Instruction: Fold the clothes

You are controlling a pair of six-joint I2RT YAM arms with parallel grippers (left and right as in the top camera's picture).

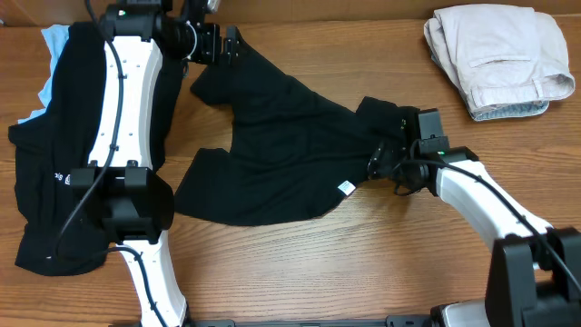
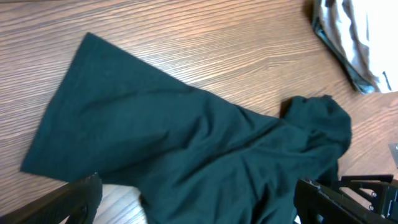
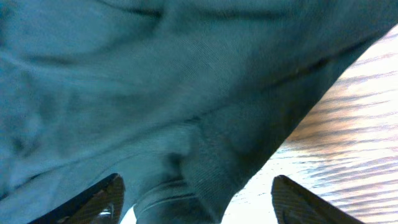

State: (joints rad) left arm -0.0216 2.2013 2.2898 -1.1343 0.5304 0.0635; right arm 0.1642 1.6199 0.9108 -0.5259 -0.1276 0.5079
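A black short-sleeved tee [image 1: 281, 145] lies crumpled and spread across the middle of the table, its small white neck tag [image 1: 345, 188] at the front edge. My left gripper [image 1: 230, 45] is open at the tee's far left corner; in the left wrist view [image 2: 199, 208] its fingers stand wide apart over the fabric [image 2: 186, 137]. My right gripper [image 1: 383, 162] is open over the tee's bunched right end; in the right wrist view [image 3: 199, 202] a ribbed hem [image 3: 205, 155] lies between the fingers. A second black garment [image 1: 54, 209] with tiny white marks lies at the left, partly under my left arm.
Folded white cloth lies at the far right corner, also showing in the left wrist view [image 2: 354, 37]. A light blue cloth [image 1: 53, 45] peeks out from under the left black garment. My left arm's white links [image 1: 123, 100] cross above that garment.
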